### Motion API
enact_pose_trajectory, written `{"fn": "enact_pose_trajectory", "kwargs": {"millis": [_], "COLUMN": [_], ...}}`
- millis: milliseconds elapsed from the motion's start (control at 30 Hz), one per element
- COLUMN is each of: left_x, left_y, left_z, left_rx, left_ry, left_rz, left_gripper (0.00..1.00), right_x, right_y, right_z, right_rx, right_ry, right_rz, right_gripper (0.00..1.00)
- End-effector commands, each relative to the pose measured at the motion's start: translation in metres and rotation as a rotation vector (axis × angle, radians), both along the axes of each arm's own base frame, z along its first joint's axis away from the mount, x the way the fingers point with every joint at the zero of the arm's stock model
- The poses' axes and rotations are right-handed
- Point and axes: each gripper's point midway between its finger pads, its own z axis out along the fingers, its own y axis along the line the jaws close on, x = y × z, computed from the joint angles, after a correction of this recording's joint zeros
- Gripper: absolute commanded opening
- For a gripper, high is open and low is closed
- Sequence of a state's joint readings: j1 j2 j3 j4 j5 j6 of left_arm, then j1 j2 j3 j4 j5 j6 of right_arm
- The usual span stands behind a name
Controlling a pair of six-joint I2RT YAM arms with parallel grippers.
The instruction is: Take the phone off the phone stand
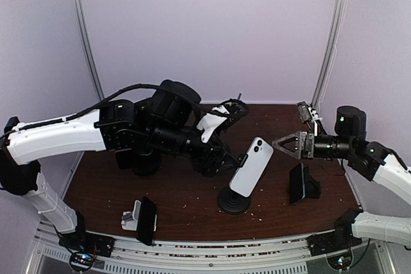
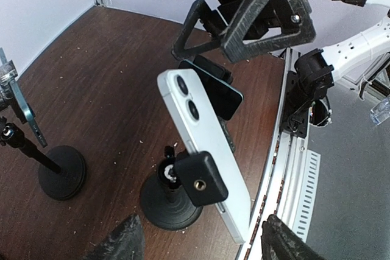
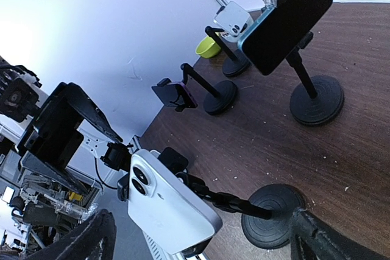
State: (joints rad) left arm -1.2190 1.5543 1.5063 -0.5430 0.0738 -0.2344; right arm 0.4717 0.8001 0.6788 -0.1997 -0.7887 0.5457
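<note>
Phone (image 1: 252, 166): white, clamped tilted on phone stand (image 1: 234, 201), ahead of both jaw pairs.
Left gripper (image 2: 201, 242): released, phone just ahead.
Right gripper (image 1: 284, 142): released, empty.
Advice: pinch the long edges, then probably slide it clear of the clamp (image 2: 201, 178).

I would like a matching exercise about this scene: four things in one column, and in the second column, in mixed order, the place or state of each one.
1. white phone
2. right pincer
3. round black base
4. dark phone in white holder

A. open, holding nothing
B. on the table, under the white phone
C. near the table's front edge, left side
D. clamped in the stand, tilted

Pairs: 1-D, 2-A, 3-B, 4-C.
</note>
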Motion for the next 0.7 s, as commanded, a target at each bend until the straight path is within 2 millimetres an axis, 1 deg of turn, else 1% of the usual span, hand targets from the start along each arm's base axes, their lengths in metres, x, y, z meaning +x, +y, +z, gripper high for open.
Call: {"fn": "enact_pose_trajectory", "kwargs": {"millis": [0,100,167,367,533,667], "left_x": [0.008,0.010,0.012,0.012,0.017,0.012], "left_y": [-0.017,-0.021,-0.023,-0.033,-0.038,-0.043], "left_z": [0.016,0.014,0.011,0.008,-0.002,-0.004], "left_rx": [-0.053,-0.061,-0.066,-0.073,-0.045,-0.046], "left_ry": [0.021,0.069,0.095,0.159,0.199,0.233], "left_rz": [-0.009,-0.021,-0.026,-0.057,-0.065,-0.098], "left_gripper": [0.65,0.62,0.61,0.57,0.57,0.56], "right_x": [-0.006,-0.009,-0.012,-0.018,-0.017,-0.016], "right_y": [0.009,0.013,0.015,0.019,0.021,0.022], "right_z": [0.007,0.001,0.001,0.012,0.012,0.012], "right_rx": [0.060,0.097,0.123,0.196,0.216,0.221], "right_ry": [-0.113,-0.125,-0.143,-0.193,-0.191,-0.199], "right_rz": [0.079,0.116,0.139,0.184,0.197,0.201], "right_gripper": [0.99,1.00,0.99,1.00,1.00,1.00]}}
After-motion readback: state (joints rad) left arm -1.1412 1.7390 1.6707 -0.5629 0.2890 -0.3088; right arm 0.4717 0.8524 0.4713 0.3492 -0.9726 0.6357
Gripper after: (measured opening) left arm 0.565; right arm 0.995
